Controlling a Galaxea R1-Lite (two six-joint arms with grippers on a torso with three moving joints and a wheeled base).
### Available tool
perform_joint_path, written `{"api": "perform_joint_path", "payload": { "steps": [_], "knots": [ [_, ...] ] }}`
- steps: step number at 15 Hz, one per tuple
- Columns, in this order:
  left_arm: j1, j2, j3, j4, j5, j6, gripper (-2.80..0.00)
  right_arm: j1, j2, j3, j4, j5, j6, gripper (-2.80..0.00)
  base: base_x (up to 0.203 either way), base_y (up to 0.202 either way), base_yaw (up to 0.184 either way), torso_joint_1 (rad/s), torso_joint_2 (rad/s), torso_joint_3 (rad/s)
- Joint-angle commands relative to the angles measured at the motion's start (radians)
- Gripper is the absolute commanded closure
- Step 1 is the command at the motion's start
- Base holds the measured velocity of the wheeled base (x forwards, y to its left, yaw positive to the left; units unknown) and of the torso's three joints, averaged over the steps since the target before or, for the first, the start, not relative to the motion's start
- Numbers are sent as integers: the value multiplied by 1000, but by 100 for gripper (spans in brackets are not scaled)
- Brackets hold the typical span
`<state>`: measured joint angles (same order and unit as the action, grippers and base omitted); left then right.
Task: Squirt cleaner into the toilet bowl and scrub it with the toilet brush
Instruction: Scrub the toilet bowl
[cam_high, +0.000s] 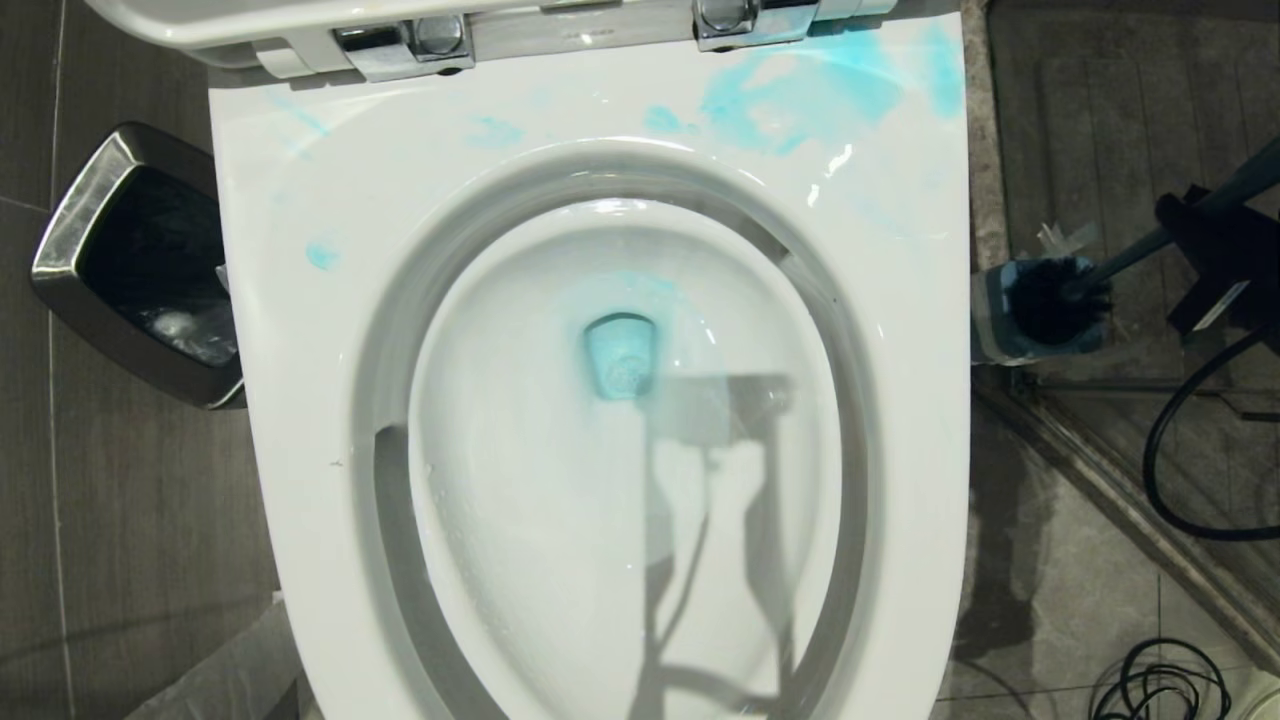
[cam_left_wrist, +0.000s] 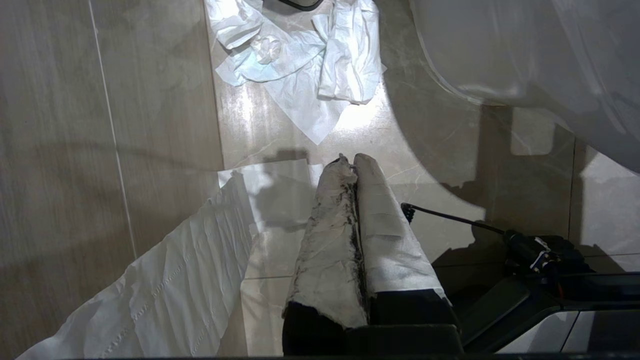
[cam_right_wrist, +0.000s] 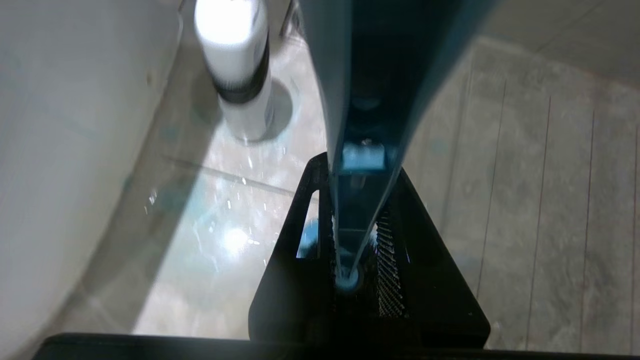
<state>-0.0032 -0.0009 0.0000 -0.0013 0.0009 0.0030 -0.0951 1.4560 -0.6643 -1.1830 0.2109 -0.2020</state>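
The white toilet bowl (cam_high: 300, 420) fills the head view, its seat raised. Turquoise cleaner (cam_high: 800, 90) is smeared over the back right of the rim, and more colours the water at the drain (cam_high: 620, 350). On the floor to the bowl's right, the toilet brush (cam_high: 1055, 295) has its black bristle head at the mouth of its blue-grey stand (cam_high: 995, 325). Its dark handle slants up to the right. My right gripper (cam_high: 1205, 245) (cam_right_wrist: 360, 170) is shut on that handle (cam_right_wrist: 357, 75). My left gripper (cam_left_wrist: 350, 161), its fingers wrapped in white, hangs shut and empty over the floor.
A chrome-rimmed waste bin (cam_high: 70, 230) stands left of the bowl. A white bottle with a black band (cam_right_wrist: 240, 65) stands on the wet floor beside the bowl's outer wall. Crumpled tissue (cam_left_wrist: 300, 60) lies under the left arm. Black cables (cam_high: 1160, 690) trail at the right.
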Motion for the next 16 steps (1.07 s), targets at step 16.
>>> {"api": "perform_joint_path", "payload": {
  "steps": [16],
  "knots": [
    [0,1,0,0,1,0,0,123,-80,-427,395,-4,52,0,0,0,0,0,0,0]
  ]
}}
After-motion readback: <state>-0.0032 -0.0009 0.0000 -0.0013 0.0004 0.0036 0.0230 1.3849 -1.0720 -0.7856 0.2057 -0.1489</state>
